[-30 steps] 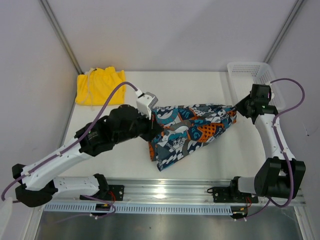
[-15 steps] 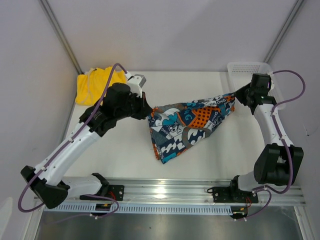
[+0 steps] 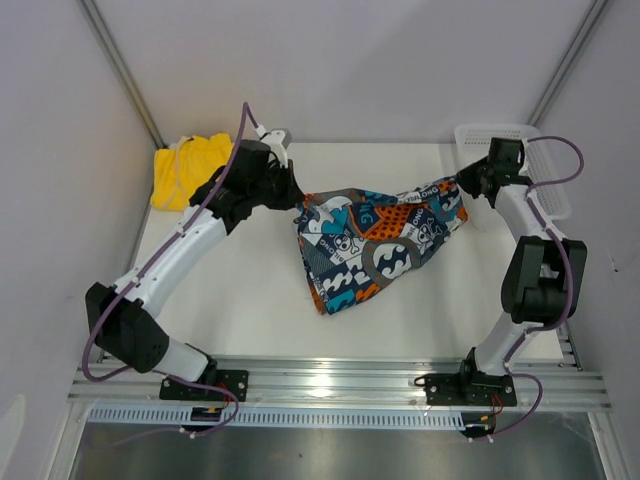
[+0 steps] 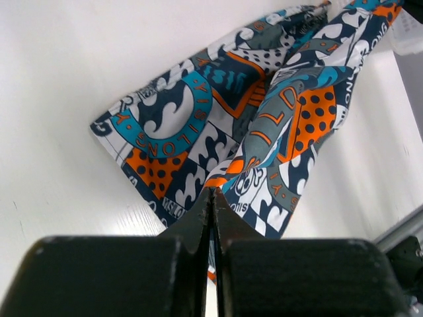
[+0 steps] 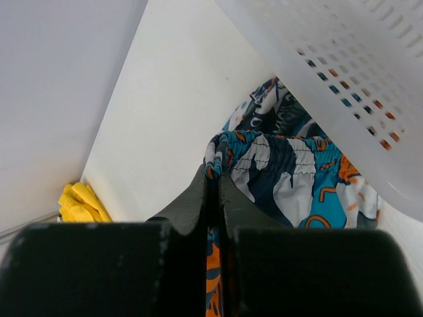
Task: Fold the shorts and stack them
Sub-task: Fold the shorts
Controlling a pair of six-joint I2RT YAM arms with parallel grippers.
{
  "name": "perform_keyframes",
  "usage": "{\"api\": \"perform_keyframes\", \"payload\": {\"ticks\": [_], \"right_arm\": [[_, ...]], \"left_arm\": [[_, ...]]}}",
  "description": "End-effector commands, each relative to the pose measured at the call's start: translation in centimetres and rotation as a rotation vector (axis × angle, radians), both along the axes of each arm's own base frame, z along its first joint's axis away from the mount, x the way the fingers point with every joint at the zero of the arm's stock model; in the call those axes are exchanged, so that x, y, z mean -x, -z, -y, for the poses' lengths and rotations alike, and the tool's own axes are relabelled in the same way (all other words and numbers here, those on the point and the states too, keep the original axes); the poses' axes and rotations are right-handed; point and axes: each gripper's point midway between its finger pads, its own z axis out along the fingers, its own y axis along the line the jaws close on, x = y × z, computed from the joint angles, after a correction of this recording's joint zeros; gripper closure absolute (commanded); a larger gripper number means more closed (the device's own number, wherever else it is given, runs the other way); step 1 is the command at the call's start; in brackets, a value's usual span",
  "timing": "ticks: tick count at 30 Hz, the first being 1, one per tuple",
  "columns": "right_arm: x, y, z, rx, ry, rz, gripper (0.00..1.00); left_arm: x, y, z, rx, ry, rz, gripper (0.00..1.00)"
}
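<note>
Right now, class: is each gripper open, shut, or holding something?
Left gripper: shut on the printed shorts.
Right gripper: shut on the same printed shorts.

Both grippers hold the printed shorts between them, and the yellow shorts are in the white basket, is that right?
Not quite. The top view shows the yellow shorts lying on the table's far left corner, not in the basket. The left gripper and right gripper do hold the printed shorts between them.

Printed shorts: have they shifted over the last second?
Yes. The printed shorts moved toward the table's far edge, their right corner now beside the basket.
</note>
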Motion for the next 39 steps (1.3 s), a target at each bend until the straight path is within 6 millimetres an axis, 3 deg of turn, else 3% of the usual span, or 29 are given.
{"api": "perform_keyframes", "payload": {"ticks": [1,11,25,27,28,31,32,34,35,36,37,38,39], "right_arm": [[-3.4,-3.6,-1.0,-0.015,-0.018,0.127,1.0],[-7.7,-3.8,-2.1,-0.002,-0.02,0.173,1.0],[-13.1,-2.2,-3.4,0.007,-0.034,0.184,0.94],[-14.0,-1.8,-3.9,0.012,-0.049,0.187,0.88],[-14.3,-1.7,-3.9,0.016,-0.057,0.189,0.73],[-15.4,-1.5,-4.3,0.023,-0.09,0.202,0.39],[-15.9,-1.7,-5.6,0.024,-0.109,0.21,0.26],[-16.2,-1.8,-6.2,0.035,-0.127,0.218,0.21],[-16.5,-2.1,-6.2,0.033,-0.134,0.23,0.19],[-16.7,-2.5,-6.7,0.024,-0.157,0.251,0.18],[-16.7,-2.8,-6.9,0.017,-0.17,0.261,0.18],[-16.6,-3.2,-7.1,0.024,-0.195,0.278,0.17],[-16.5,-3.4,-7.2,0.029,-0.211,0.284,0.17]], "left_arm": [[-2.9,-2.3,0.0,0.06,-0.036,0.063,1.0],[-7.3,2.0,-1.6,0.057,-0.102,-0.001,1.0],[-9.0,8.9,-2.0,0.055,-0.11,-0.129,1.0],[-9.1,9.9,-2.2,0.051,-0.118,-0.15,1.0],[-9.2,10.4,-2.7,0.046,-0.134,-0.158,1.0],[-9.7,11.6,-3.6,0.026,-0.174,-0.181,0.99],[-9.9,12.1,-4.0,0.014,-0.19,-0.187,0.93],[-10.1,13.5,-4.6,0.0,-0.209,-0.214,0.89],[-10.4,14.1,-5.1,-0.018,-0.232,-0.219,0.77],[-10.4,15.0,-5.6,-0.036,-0.252,-0.241,0.56],[-10.4,15.5,-5.9,-0.048,-0.263,-0.249,0.56],[-10.4,16.0,-6.3,-0.064,-0.281,-0.257,0.37],[-10.4,16.3,-6.5,-0.076,-0.29,-0.262,0.31]]}}
